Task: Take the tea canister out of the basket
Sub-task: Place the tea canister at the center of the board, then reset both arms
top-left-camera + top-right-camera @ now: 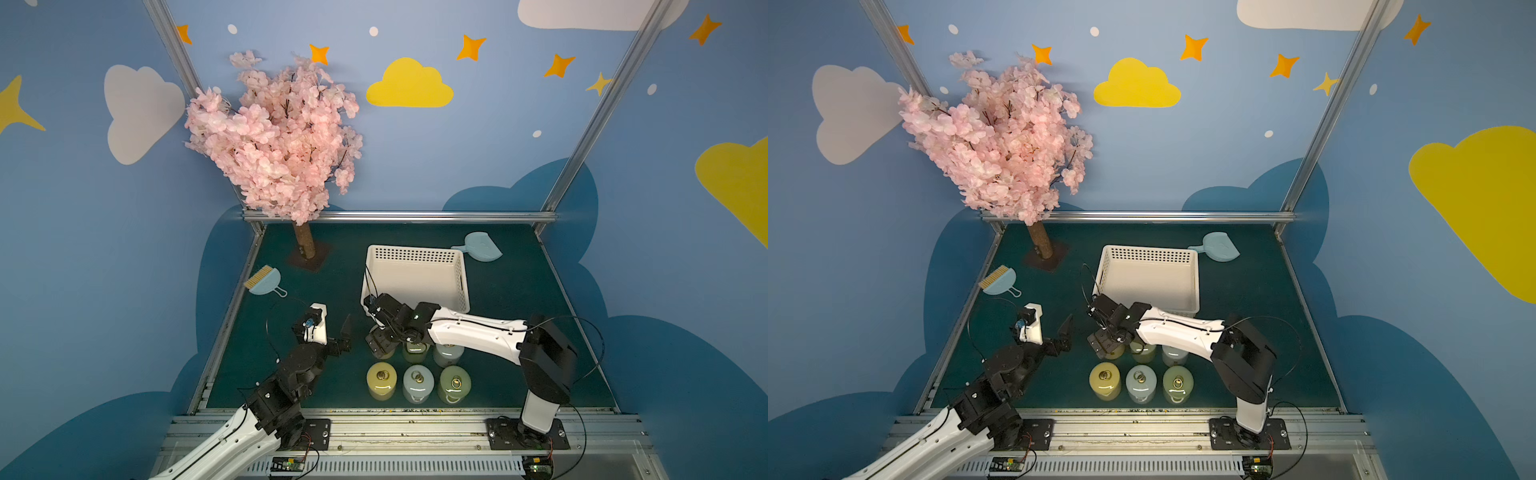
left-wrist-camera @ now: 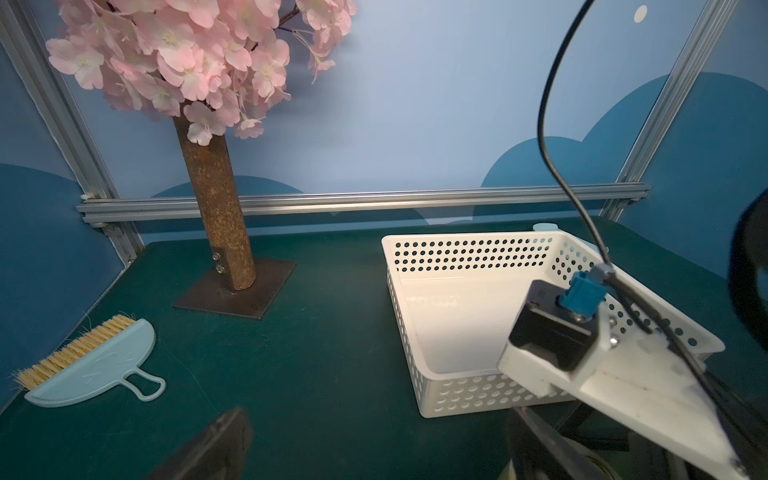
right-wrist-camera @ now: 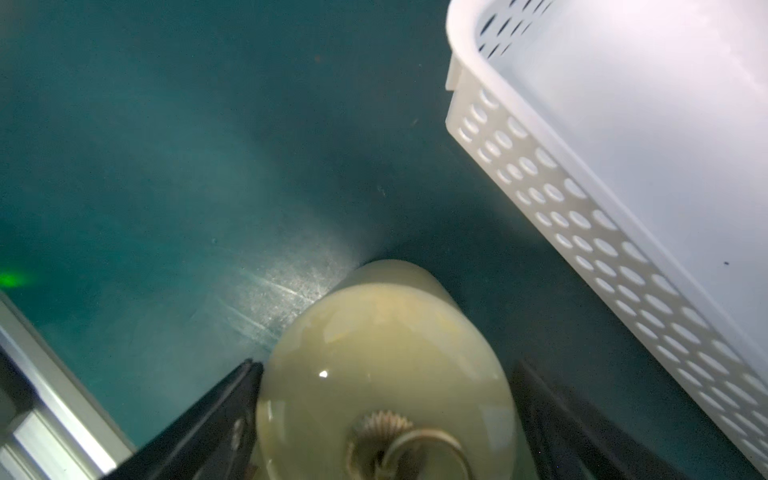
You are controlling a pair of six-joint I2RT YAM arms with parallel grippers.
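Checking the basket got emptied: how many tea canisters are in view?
6, all on the mat: yellow, blue, green in the near row; three behind, partly hidden by the right arm. Basket empty.

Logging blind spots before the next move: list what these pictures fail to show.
- Back-row canisters: lids partly hidden in both top views by the right arm.
- Right gripper: the right wrist view is blurred; whether its fingers touch the yellow canister is unclear.
- Dustpan: in the left wrist view, almost all hidden behind the basket.
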